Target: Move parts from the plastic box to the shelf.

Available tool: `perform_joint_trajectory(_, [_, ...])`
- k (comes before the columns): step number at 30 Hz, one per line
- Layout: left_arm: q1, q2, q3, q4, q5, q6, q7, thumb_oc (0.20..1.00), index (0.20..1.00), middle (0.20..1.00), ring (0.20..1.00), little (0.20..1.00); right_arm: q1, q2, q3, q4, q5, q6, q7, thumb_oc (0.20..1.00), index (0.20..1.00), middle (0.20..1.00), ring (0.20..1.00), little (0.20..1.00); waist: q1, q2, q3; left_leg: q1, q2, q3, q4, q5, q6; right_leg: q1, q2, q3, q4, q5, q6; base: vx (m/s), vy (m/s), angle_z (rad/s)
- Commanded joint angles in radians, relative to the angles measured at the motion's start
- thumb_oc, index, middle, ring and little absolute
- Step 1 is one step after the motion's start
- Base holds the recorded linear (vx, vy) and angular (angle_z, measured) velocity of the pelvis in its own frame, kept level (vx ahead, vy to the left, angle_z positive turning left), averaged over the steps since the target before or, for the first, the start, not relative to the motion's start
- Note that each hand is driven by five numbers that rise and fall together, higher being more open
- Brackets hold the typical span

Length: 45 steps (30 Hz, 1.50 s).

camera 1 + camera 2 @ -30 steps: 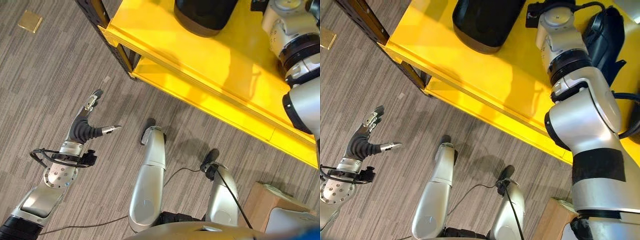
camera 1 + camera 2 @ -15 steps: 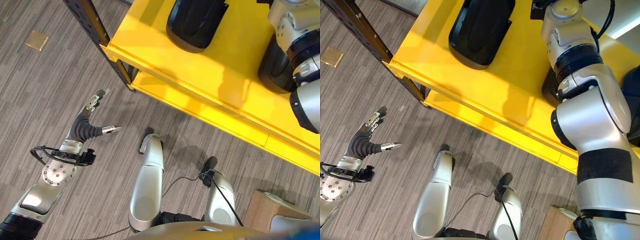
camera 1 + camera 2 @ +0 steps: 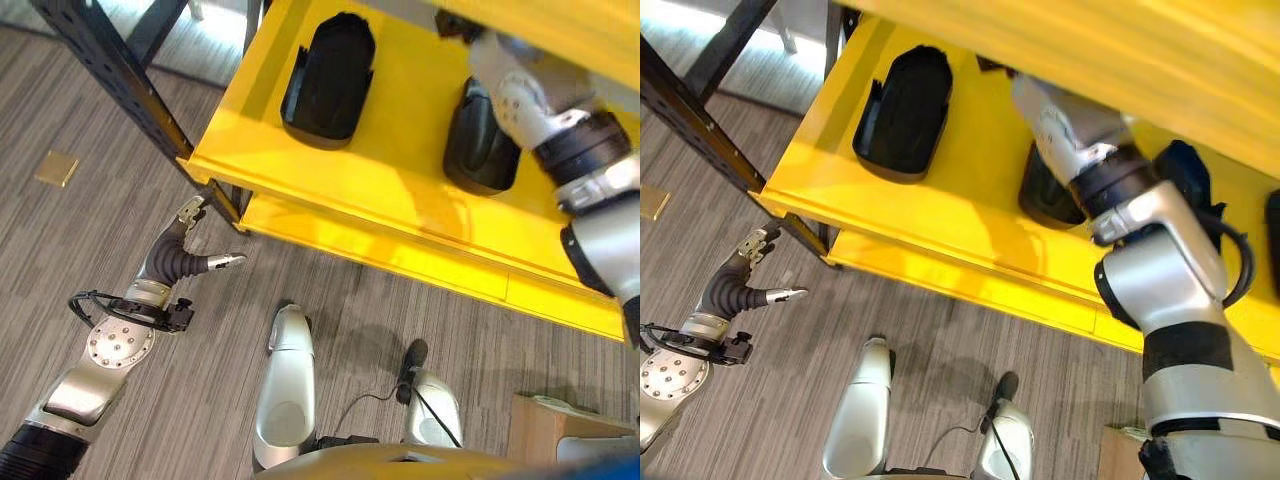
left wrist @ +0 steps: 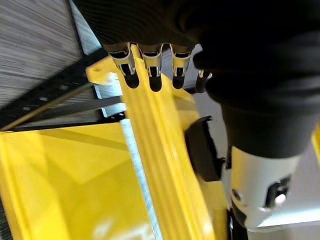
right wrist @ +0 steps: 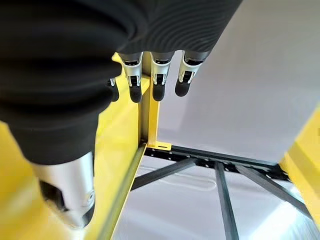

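Observation:
Two black moulded parts lie on the yellow shelf (image 3: pixel 400 215): one (image 3: pixel 325 85) towards its left end, another (image 3: pixel 480 150) to its right. My right arm reaches in over the second part, under the shelf board above. My right hand (image 5: pixel 158 82) has its fingers straight and holds nothing, pointing at the shelf's back corner. My left hand (image 3: pixel 165 262) hangs open above the floor, in front of the shelf's left corner, empty. More dark parts (image 3: pixel 1188 175) lie further right on the shelf.
A black steel upright (image 3: pixel 120 75) carries the shelf's left corner. An upper yellow board (image 3: pixel 1090 50) overhangs the shelf. A cardboard box (image 3: pixel 545 425) stands on the floor at the lower right. A small tan square (image 3: pixel 57 167) lies on the carpet at the left.
The camera has tilted up, so the shelf sits lower in the picture. My right arm has lifted higher over the shelf. My left hand has kept its pose.

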Motion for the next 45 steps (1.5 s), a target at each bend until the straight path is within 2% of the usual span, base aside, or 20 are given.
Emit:
perform_joint_trajectory(1, [0.019, -0.036, -0.03, -0.021, -0.017, -0.018, -0.03, 1.0, 1.0, 1.0, 1.0, 1.0, 0.088, -0.072, -0.069, -0.088, 0.047, -0.038, 0.048, 1.0, 1.0, 1.0, 1.0, 1.0, -0.001, 0.021, -0.014, 0.088, -0.012, 0.063, -0.184, 0.109, 0.039, 0.021, -0.012, 0.002, 0.181, -0.157, -0.022, 0.04, -0.051, -0.23])
perform_joint_trajectory(7, [0.072, -0.104, 0.006, -0.041, 0.002, -0.007, -0.057, 1.0, 1.0, 1.0, 1.0, 1.0, 0.451, -0.124, -0.219, -0.333, 0.07, -0.028, 0.11, 1.0, 1.0, 1.0, 1.0, 1.0, -0.041, 0.047, -0.045, 0.168, 0.005, 0.09, -0.255, 0.132, 0.03, 0.065, -0.011, 0.006, 0.14, -0.153, -0.013, 0.05, -0.054, -0.13])
perform_joint_trajectory(8, [0.073, -0.103, 0.005, -0.042, 0.003, -0.007, -0.057, 1.0, 1.0, 1.0, 1.0, 1.0, 0.456, -0.124, -0.222, -0.338, 0.069, -0.026, 0.109, 1.0, 1.0, 1.0, 1.0, 1.0, -0.04, 0.046, -0.048, 0.167, 0.004, 0.09, -0.261, 0.138, 0.031, 0.064, -0.012, 0.005, 0.135, -0.147, -0.014, 0.04, -0.042, -0.05])
perform_joint_trajectory(11, [0.128, -0.177, 0.064, -0.06, -0.001, -0.007, -0.068, 1.0, 1.0, 1.0, 1.0, 1.0, 0.734, -0.131, -0.337, -0.5, 0.051, -0.006, 0.176, 1.0, 1.0, 1.0, 1.0, 1.0, -0.062, 0.064, -0.07, 0.224, 0.023, 0.108, -0.327, 0.16, 0.033, 0.075, -0.003, 0.028, 0.11, -0.135, -0.008, 0.04, -0.062, -0.18])
perform_joint_trajectory(14, [0.153, -0.23, 0.097, -0.065, -0.023, -0.017, -0.084, 1.0, 1.0, 1.0, 1.0, 1.0, 0.914, -0.132, -0.414, -0.593, 0.024, 0.011, 0.235, 1.0, 1.0, 1.0, 1.0, 1.0, -0.078, 0.078, -0.095, 0.262, 0.036, 0.115, -0.392, 0.186, 0.025, 0.094, 0.004, 0.025, 0.071, -0.126, -0.002, 0.05, -0.071, -0.19])
perform_joint_trajectory(16, [0.169, -0.273, 0.114, -0.067, -0.063, -0.024, -0.1, 1.0, 1.0, 1.0, 1.0, 1.0, 1.066, -0.091, -0.458, -0.659, 0.021, 0.03, 0.302, 1.0, 1.0, 1.0, 1.0, 1.0, -0.088, 0.088, -0.117, 0.305, 0.045, 0.124, -0.453, 0.208, 0.017, 0.123, 0.013, 0.027, 0.031, -0.117, 0.005, 0.06, -0.065, -0.07])
perform_joint_trajectory(17, [0.17, -0.272, 0.113, -0.067, -0.063, -0.024, -0.1, 1.0, 1.0, 1.0, 1.0, 1.0, 1.07, -0.091, -0.46, -0.661, 0.02, 0.031, 0.302, 1.0, 1.0, 1.0, 1.0, 1.0, -0.086, 0.088, -0.119, 0.305, 0.045, 0.125, -0.459, 0.214, 0.018, 0.123, 0.014, 0.026, 0.025, -0.111, 0.004, 0.08, -0.064, -0.11])
perform_joint_trajectory(18, [0.184, -0.328, 0.131, -0.056, -0.129, -0.029, -0.138, 1.0, 1.0, 1.0, 1.0, 1.0, 1.188, -0.054, -0.51, -0.718, -0.04, 0.044, 0.348, 1.0, 1.0, 1.0, 1.0, 1.0, -0.104, 0.096, -0.147, 0.342, 0.055, 0.136, -0.516, 0.234, 0.014, 0.142, 0.024, 0.031, -0.013, -0.097, 0.01, 0.07, -0.071, -0.19])
perform_joint_trajectory(21, [0.219, -0.393, 0.15, -0.035, -0.236, -0.029, -0.195, 1.0, 1.0, 1.0, 1.0, 1.0, 1.341, 0.004, -0.527, -0.733, -0.079, 0.071, 0.413, 1.0, 1.0, 1.0, 1.0, 1.0, -0.118, 0.101, -0.19, 0.409, 0.073, 0.149, -0.608, 0.267, 0.003, 0.182, 0.038, 0.043, -0.086, -0.071, 0.02, 0.08, -0.082, -0.22])
perform_joint_trajectory(24, [0.245, -0.458, 0.169, -0.011, -0.323, -0.014, -0.252, 1.0, 1.0, 1.0, 1.0, 1.0, 1.477, 0.047, -0.596, -0.74, -0.099, 0.093, 0.463, 1.0, 1.0, 1.0, 1.0, 1.0, -0.131, 0.105, -0.226, 0.451, 0.092, 0.164, -0.678, 0.302, -0.011, 0.217, 0.05, 0.045, -0.148, -0.049, 0.025, 0.03, -0.072, -0.17])
perform_joint_trajectory(29, [0.281, -0.519, 0.167, 0.028, -0.367, 0.003, -0.301, 1.0, 1.0, 1.0, 1.0, 1.0, 1.593, 0.091, -0.666, -0.7, -0.178, 0.095, 0.478, 1.0, 1.0, 1.0, 1.0, 1.0, -0.143, 0.113, -0.27, 0.502, 0.106, 0.182, -0.739, 0.326, -0.024, 0.254, 0.059, 0.052, -0.215, -0.028, 0.029, 0.0, -0.043, -0.12])
perform_joint_trajectory(32, [0.289, -0.543, 0.159, 0.048, -0.382, 0.009, -0.317, 1.0, 1.0, 1.0, 1.0, 1.0, 1.625, 0.124, -0.684, -0.639, -0.17, 0.1, 0.476, 1.0, 1.0, 1.0, 1.0, 1.0, -0.148, 0.117, -0.277, 0.517, 0.11, 0.19, -0.762, 0.339, -0.03, 0.259, 0.066, 0.056, -0.232, -0.021, 0.028, -0.01, -0.004, -0.03])
perform_joint_trajectory(35, [0.291, -0.569, 0.155, 0.071, -0.383, 0.02, -0.329, 1.0, 1.0, 1.0, 1.0, 1.0, 1.675, 0.148, -0.712, -0.588, -0.258, 0.099, 0.46, 1.0, 1.0, 1.0, 1.0, 1.0, -0.156, 0.116, -0.291, 0.529, 0.115, 0.199, -0.786, 0.351, -0.035, 0.268, 0.071, 0.058, -0.247, -0.017, 0.03, -0.02, -0.013, -0.05])
perform_joint_trajectory(41, [0.275, -0.61, 0.135, 0.123, -0.404, 0.034, -0.312, 1.0, 1.0, 1.0, 1.0, 1.0, 1.687, 0.216, -0.697, -0.513, -0.282, 0.099, 0.425, 1.0, 1.0, 1.0, 1.0, 1.0, -0.167, 0.115, -0.3, 0.536, 0.115, 0.197, -0.79, 0.349, -0.035, 0.275, 0.073, 0.06, -0.254, -0.016, 0.029, -0.01, 0.001, -0.01])
perform_joint_trajectory(45, [0.264, -0.617, 0.125, 0.147, -0.4, 0.038, -0.301, 1.0, 1.0, 1.0, 1.0, 1.0, 1.671, 0.228, -0.667, -0.512, -0.274, 0.102, 0.422, 1.0, 1.0, 1.0, 1.0, 1.0, -0.166, 0.112, -0.3, 0.542, 0.114, 0.196, -0.788, 0.345, -0.033, 0.277, 0.074, 0.067, -0.25, -0.018, 0.028, 0.0, 0.0, 0.0])
